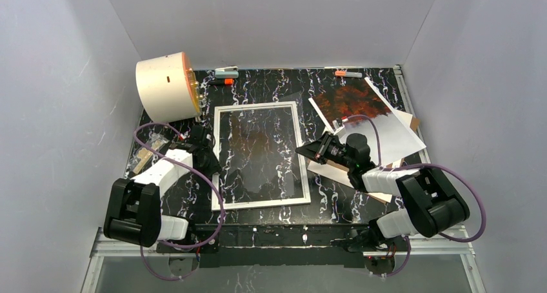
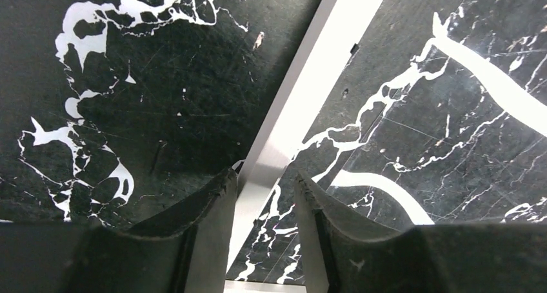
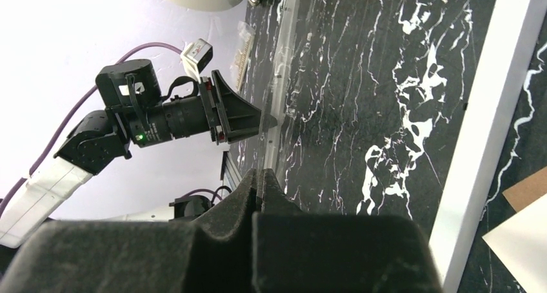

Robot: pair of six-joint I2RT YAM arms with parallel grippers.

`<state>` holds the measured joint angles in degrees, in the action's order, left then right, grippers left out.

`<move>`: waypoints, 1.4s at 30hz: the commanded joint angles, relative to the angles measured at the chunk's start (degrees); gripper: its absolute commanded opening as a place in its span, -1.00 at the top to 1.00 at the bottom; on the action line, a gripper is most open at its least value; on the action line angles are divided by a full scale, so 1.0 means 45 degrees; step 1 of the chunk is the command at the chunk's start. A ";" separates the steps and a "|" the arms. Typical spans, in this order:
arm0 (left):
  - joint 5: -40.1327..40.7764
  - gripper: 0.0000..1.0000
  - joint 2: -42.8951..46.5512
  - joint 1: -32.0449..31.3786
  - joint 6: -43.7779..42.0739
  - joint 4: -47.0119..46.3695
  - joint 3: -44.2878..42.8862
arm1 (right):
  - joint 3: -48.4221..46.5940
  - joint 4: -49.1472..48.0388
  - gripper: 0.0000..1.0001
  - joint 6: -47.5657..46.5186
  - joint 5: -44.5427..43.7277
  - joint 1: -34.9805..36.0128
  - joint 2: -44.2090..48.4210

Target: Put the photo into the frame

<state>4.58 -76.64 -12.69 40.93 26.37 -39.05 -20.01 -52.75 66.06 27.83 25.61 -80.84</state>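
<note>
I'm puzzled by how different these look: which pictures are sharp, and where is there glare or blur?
Top external: evenly lit and sharp, with a faint brownish sheen inside the frame. Left wrist: the left gripper, up close, is dark and soft, the marbled table crisp. Right wrist: the wall at left is washed out white.

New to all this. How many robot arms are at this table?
2. The left arm, with the left tool over the frame's left edge; the right arm, with the right tool at its right edge. None looks hidden.
</note>
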 commanded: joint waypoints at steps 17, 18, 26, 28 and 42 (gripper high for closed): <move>0.1536 -0.08 0.1187 0.0741 -0.0237 0.1195 -0.1903 | -0.2451 -0.0601 0.97 -0.1029 0.2360 0.0122 0.0158; 0.1550 -0.06 0.1074 0.0780 -0.0170 0.1106 -0.1840 | -0.2541 -0.0728 0.97 -0.1146 0.2566 0.0177 0.0062; 0.1756 -0.04 0.0696 0.1050 -0.0010 0.0635 -0.1404 | -0.1960 0.0014 0.83 -0.1351 0.1843 0.0114 -0.0867; 0.1700 -0.05 0.0602 0.1105 -0.0047 0.0541 -0.1339 | -0.1629 0.0157 0.61 -0.1370 0.1549 -0.0023 -0.1262; 0.0545 -0.05 -0.0577 0.1198 -0.0456 -0.0364 -0.1184 | -0.3065 0.2218 -0.40 -0.2886 0.2213 -0.0582 -0.3320</move>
<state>8.14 -78.74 -7.70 39.94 25.15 -44.97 -28.47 -46.48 58.06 35.29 23.46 -93.25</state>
